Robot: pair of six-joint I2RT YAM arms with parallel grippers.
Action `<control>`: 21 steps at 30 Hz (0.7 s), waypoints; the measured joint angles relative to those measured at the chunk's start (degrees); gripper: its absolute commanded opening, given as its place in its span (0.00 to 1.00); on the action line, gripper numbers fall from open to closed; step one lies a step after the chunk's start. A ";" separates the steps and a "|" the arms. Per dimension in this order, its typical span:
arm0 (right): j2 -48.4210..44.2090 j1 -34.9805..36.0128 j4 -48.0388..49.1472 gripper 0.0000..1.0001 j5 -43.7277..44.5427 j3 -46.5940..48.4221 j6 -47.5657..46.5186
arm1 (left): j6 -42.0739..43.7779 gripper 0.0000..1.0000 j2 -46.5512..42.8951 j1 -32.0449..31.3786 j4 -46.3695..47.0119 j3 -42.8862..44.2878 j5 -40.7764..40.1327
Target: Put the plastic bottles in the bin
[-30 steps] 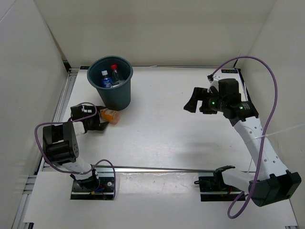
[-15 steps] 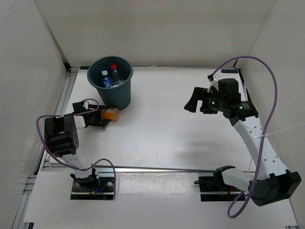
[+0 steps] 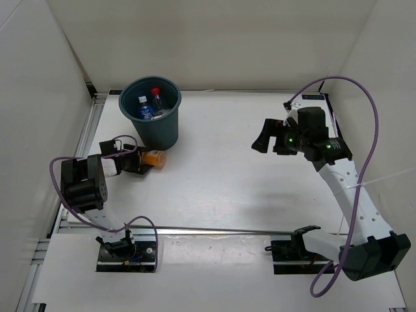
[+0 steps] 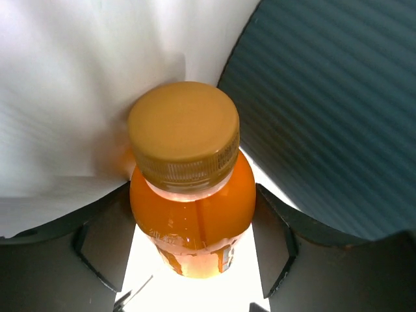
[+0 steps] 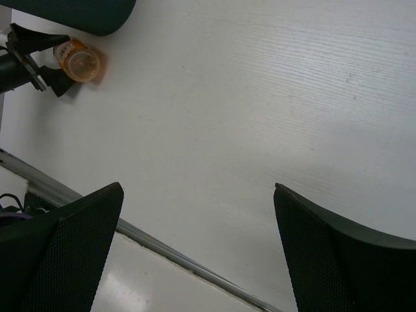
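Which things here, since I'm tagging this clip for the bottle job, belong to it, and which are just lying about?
Belong to the job:
- orange bottle, held in the left gripper
- red-capped bottle and white-capped bottle, inside the bin

Just there:
- purple cables
- metal rail along the table's near edge
- right gripper, open, holding nothing

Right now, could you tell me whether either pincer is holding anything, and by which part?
Left pincer grips the orange bottle by its body, below the cap; right pincer is open, empty.
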 measured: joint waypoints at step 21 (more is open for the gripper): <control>-0.11 0.00 0.04 1.00 -1.49 0.00 0.33 | 5.20 0.10 -49.94 -7.41 -17.03 -10.34 -1.84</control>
